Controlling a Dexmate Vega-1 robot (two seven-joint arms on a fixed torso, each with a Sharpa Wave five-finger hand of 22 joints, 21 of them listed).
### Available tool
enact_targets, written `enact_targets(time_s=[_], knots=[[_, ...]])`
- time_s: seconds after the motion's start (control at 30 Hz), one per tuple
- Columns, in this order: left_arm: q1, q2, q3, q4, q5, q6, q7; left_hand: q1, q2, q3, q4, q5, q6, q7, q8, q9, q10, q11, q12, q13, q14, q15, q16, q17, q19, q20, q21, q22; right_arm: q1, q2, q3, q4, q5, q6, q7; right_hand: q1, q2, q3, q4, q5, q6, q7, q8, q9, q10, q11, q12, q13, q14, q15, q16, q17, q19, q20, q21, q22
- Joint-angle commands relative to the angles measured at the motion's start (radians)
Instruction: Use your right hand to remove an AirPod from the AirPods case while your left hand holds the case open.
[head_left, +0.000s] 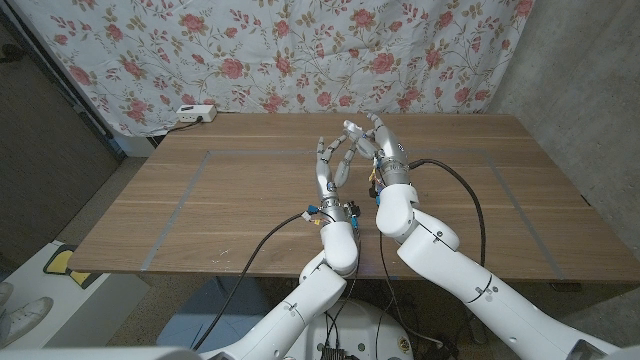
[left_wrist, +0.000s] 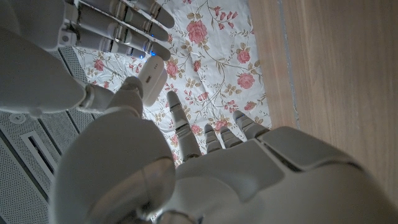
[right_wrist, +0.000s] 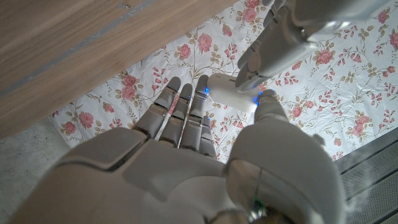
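Overhead — white, rounded, glossy AirPods case (right_wrist: 231, 94).

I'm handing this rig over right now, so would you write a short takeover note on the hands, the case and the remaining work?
Left hand: raised above the table, fingers on the AirPods case.
Right hand: also up at the case, fingers touching it.
Case: white, held in the air between both hands; whether the lid is open cannot be told.
Done: case lifted.
Left: no AirPod seen out yet; right hand extracts one.

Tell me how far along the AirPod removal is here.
Early to middle. Both hands are raised together above the table. The white AirPods case sits between left hand and right hand fingertips. Whether it is open, or an AirPod is out, cannot be told.
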Motion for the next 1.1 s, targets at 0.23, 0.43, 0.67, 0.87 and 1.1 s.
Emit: enact_targets(time_s=[0.23, 0.43, 0.67, 0.87, 1.1], knots=[[-0.013, -0.012, -0.001, 0.026, -0.010, -0.023, -0.007, 0.010, 0.005, -0.010, 0.001, 0.011, 0.030, 0.004, 0.012, 0.006, 0.014, -0.010, 0.006, 0.005, 0.006, -0.005, 0.007, 0.001, 0.005, 0.002, 0.002, 0.003, 0.012, 0.000, -0.025, 0.008, -0.004, -0.002, 0.003, 0.009, 0.005, -0.004, 0.000, 0.007, 0.003, 0.004, -0.001, 0.004, 0.038, -0.041, 0.005, 0.002, 0.000, -0.084, 0.007, 0.003, 0.004, 0.001, 0.002, 0.003], [-0.017, -0.002, 0.001, 0.027, -0.021, -0.031, -0.033, 0.012, 0.007, -0.012, 0.003, 0.012, 0.032, 0.008, 0.012, 0.007, 0.017, -0.012, 0.006, 0.005, 0.006, -0.005, 0.007, 0.001, 0.005, 0.001, 0.002, 0.003, 0.014, 0.001, -0.031, 0.012, -0.006, -0.003, 0.005, 0.008, 0.005, -0.005, 0.001, 0.007, 0.004, 0.004, -0.001, 0.004, 0.036, -0.042, 0.004, 0.002, 0.001, -0.085, 0.008, 0.003, 0.002, 0.001, 0.002, 0.003], [-0.017, -0.012, -0.002, 0.034, -0.025, -0.035, -0.028, 0.010, 0.009, -0.016, 0.006, 0.013, 0.032, 0.008, 0.011, 0.008, 0.018, -0.015, 0.006, 0.005, 0.006, -0.006, 0.007, 0.001, 0.004, 0.003, 0.002, 0.003, 0.016, -0.007, -0.030, 0.011, -0.005, -0.001, 0.013, 0.007, 0.006, -0.006, 0.001, 0.007, 0.006, 0.002, -0.001, 0.004, 0.038, -0.043, 0.004, 0.003, 0.001, -0.087, 0.008, 0.004, 0.003, 0.001, 0.002, 0.003], [-0.022, -0.016, 0.001, 0.042, -0.025, -0.038, -0.031, 0.009, 0.013, -0.020, 0.009, 0.014, 0.040, 0.006, 0.012, 0.008, 0.024, -0.018, 0.008, 0.005, 0.010, -0.007, 0.008, 0.001, 0.005, 0.003, 0.003, 0.003, 0.014, -0.008, -0.027, 0.012, -0.002, -0.001, 0.015, 0.007, 0.005, -0.007, 0.002, 0.008, 0.006, 0.003, -0.001, 0.004, 0.038, -0.043, 0.004, 0.003, -0.001, -0.086, 0.007, 0.004, 0.003, 0.001, 0.002, 0.003], [-0.026, -0.024, 0.002, 0.051, -0.026, -0.042, -0.030, 0.021, 0.035, -0.016, 0.011, 0.018, 0.058, 0.001, 0.016, 0.009, 0.032, -0.019, 0.010, 0.005, 0.017, -0.006, 0.010, 0.001, 0.007, 0.007, 0.003, 0.003, 0.010, -0.015, -0.024, 0.011, -0.001, 0.003, 0.015, 0.007, 0.005, -0.008, 0.002, 0.008, 0.006, 0.003, -0.002, 0.004, 0.036, -0.041, 0.004, 0.004, -0.003, -0.087, 0.007, 0.004, 0.003, -0.001, 0.003, 0.003]])
